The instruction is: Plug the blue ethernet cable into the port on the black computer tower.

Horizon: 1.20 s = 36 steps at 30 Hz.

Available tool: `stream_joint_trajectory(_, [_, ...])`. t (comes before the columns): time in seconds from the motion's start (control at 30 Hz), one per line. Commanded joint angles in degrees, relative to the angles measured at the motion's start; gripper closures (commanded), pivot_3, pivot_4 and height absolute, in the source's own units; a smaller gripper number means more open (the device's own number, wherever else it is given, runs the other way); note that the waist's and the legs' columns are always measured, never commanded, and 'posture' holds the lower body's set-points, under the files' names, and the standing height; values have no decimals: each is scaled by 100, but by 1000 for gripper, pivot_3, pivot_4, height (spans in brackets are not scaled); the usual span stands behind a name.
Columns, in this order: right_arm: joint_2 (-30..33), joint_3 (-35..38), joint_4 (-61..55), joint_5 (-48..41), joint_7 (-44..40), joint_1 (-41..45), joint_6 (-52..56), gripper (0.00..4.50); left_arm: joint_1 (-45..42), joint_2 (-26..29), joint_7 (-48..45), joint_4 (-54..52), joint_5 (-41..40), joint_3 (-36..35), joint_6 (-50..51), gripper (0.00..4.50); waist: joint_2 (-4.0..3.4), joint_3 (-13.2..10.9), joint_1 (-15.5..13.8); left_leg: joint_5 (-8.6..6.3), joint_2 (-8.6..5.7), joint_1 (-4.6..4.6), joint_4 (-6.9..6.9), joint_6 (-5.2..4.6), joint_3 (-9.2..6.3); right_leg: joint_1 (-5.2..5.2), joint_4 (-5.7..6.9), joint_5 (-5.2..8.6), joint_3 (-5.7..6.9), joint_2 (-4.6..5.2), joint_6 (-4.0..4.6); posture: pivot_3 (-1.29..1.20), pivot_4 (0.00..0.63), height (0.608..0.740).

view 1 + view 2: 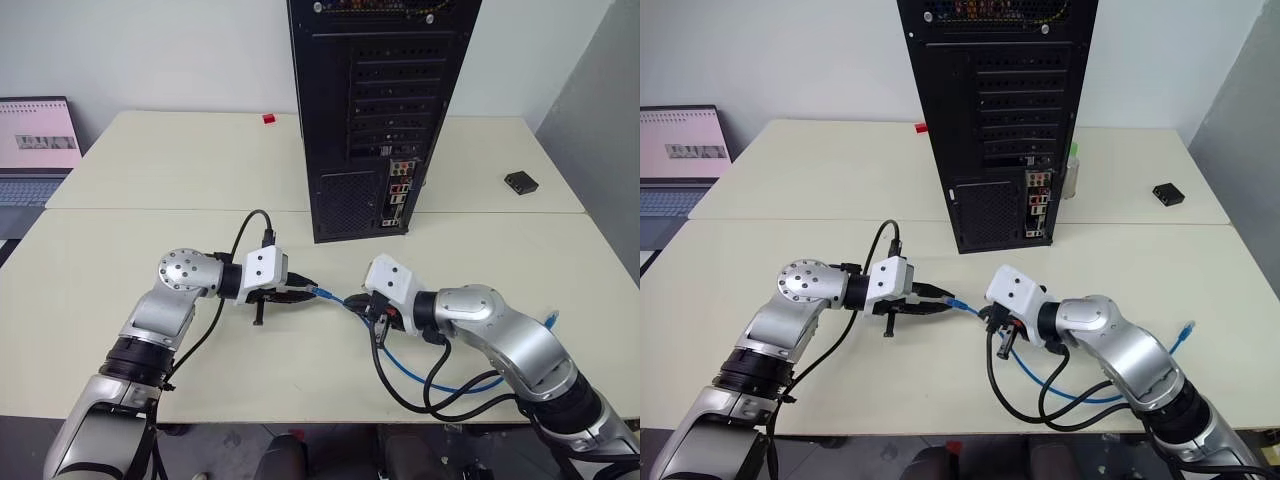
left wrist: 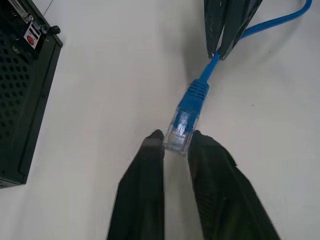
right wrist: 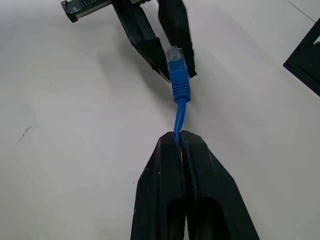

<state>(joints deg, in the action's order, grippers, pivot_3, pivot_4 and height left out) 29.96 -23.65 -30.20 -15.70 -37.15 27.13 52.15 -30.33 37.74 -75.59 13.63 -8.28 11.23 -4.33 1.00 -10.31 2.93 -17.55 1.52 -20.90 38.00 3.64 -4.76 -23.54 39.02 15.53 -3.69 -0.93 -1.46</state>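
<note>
You have both grippers pinched shut on the blue ethernet cable [image 1: 420,372]: the left gripper [image 2: 176,145] squeezes its clear plug tip, the right gripper [image 3: 179,142] squeezes the cord just behind. The black computer tower [image 1: 370,110] stands at 12 o'clock on the table [image 1: 120,260].

- Two pale cream tabletops [image 1: 120,250] stand pushed together, a thin seam running between them.
- A plain white wall [image 1: 150,50] rises behind the far tabletop.
- A grey panel [image 1: 600,110] stands at the right edge.
- An open laptop [image 1: 35,150] sits at the far left, its screen lit.
- Light is even and soft, with faint shadows.
</note>
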Motion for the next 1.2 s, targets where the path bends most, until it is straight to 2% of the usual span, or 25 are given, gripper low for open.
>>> stream_joint_trajectory(0.03, [-17,56,-165,-16,-98,157,-168,4500,-141,-66,3,45,24,9,-211,4247,0,0,0,0,0,0,0,0,0,0,0,0,0,0,0,0,150,740])
stream_joint_trajectory(0.3, [150,7,-147,32,-255,196,-249,4500,-92,-102,0,191,75,10,-467,4254,0,0,-2,0,0,0,0,0,-1,0,0,0,0,0,0,0,150,740])
stream_joint_trajectory(0.33, [210,9,-158,25,-343,192,-300,4049,-86,-109,-1,209,82,12,-506,4256,0,0,-3,0,-1,0,0,0,0,0,0,0,0,1,0,0,150,740])
stream_joint_trajectory(0.57, [627,552,-388,-358,-802,120,-273,2430,41,-289,164,152,44,-37,-907,4256,0,0,-13,0,-2,-1,2,0,-1,1,-1,0,0,2,0,0,150,740])
stream_joint_trajectory(0.63, [562,932,-418,-574,-716,4,-207,1940,157,-403,456,145,184,-85,-1404,4256,1,0,-19,0,-1,-1,2,0,-1,1,-1,0,0,2,0,0,150,740])
stream_joint_trajectory(0.7, [356,1328,-430,-822,-547,-153,-86,1677,236,-513,887,246,442,-155,-2108,4257,0,0,-25,0,0,0,0,0,-3,1,0,0,2,1,0,0,150,740])
stream_joint_trajectory(0.8, [-276,2014,-420,-1482,-155,-354,366,1673,264,-623,1957,620,1318,-288,-3877,4257,2,1,-40,0,0,-1,2,0,0,2,0,-1,-3,4,1,0,150,740])
stream_joint_trajectory(0.9, [-756,2341,-378,-1866,184,-393,706,1673,234,-642,2741,880,1947,-318,-4962,4261,4,3,-55,0,4,3,1,0,-1,2,3,-4,-3,5,5,0,150,740])
stream_joint_trajectory(1.03, [-1089,2396,-206,-2078,463,-372,892,1673,202,-729,3690,907,2636,-452,-5685,4263,4,3,-105,0,-1,2,2,0,-1,3,2,-4,-2,7,4,0,150,740])
stream_joint_trajectory(1.2, [-1219,2316,-20,-2230,541,-363,924,1673,151,-710,4439,860,3091,-474,-5919,4264,4,4,-110,0,-3,1,2,0,0,3,2,-4,0,10,3,0,150,740])
